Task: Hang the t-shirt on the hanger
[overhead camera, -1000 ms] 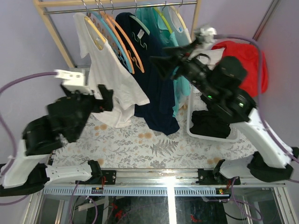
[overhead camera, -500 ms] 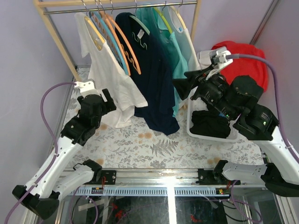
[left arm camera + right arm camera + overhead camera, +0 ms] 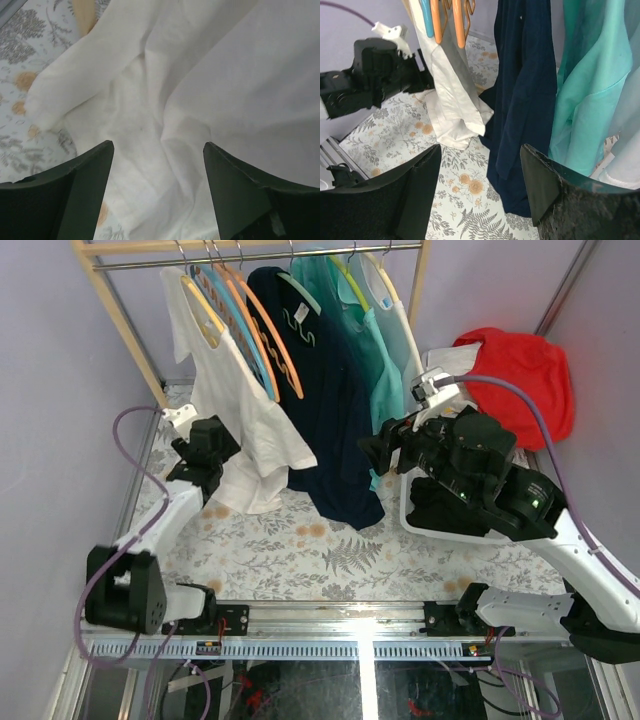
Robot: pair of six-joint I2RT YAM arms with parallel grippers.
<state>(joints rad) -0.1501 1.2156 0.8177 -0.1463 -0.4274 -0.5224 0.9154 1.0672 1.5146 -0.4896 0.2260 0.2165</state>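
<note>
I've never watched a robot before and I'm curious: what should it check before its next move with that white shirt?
1. Plain white cotton t-shirt on thin pale yellow plastic hanger: ok, hanging.
2. Both shoulders seated: cannot tell, far side hidden.
3. Left pincer open, cloth unclamped: ok.
4. Right pincer open and empty: ok.
5. Shirt hem off the flowered table: not ok, it rests there.

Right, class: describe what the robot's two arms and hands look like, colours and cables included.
The left arm and right arm are white tubes with bulky black joints. A purple cable runs to each wrist. The left hand and right hand each have two dark, wedge-shaped fingers.
</note>
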